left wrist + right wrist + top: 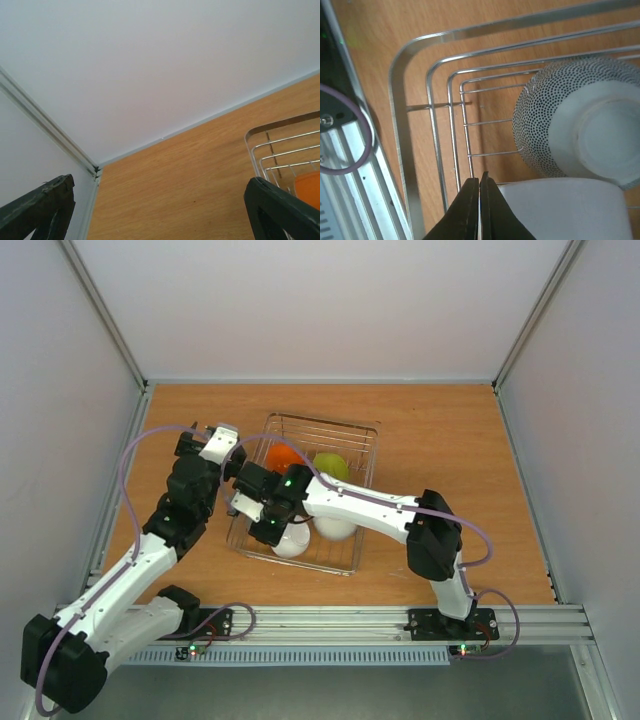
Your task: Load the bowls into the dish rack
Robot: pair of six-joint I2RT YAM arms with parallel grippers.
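The dish rack (322,421) sits mid-table with an orange bowl (283,455) and a lime green bowl (332,466) at its far end and two pale bowls (292,540) (336,528) at its near end. My right gripper (268,532) hangs over the rack's near left corner. In the right wrist view its jaws (480,200) are pinching the rim of a plain white bowl (565,210). A dotted bowl (580,125) lies upside down just beyond. My left gripper (215,432) is left of the rack, open (165,215) and empty.
The left wrist view shows the rack's corner (280,145), a bit of the orange bowl (307,187) and the table's far left corner (96,172). White walls enclose the table. A metal rail (330,620) runs along the near edge.
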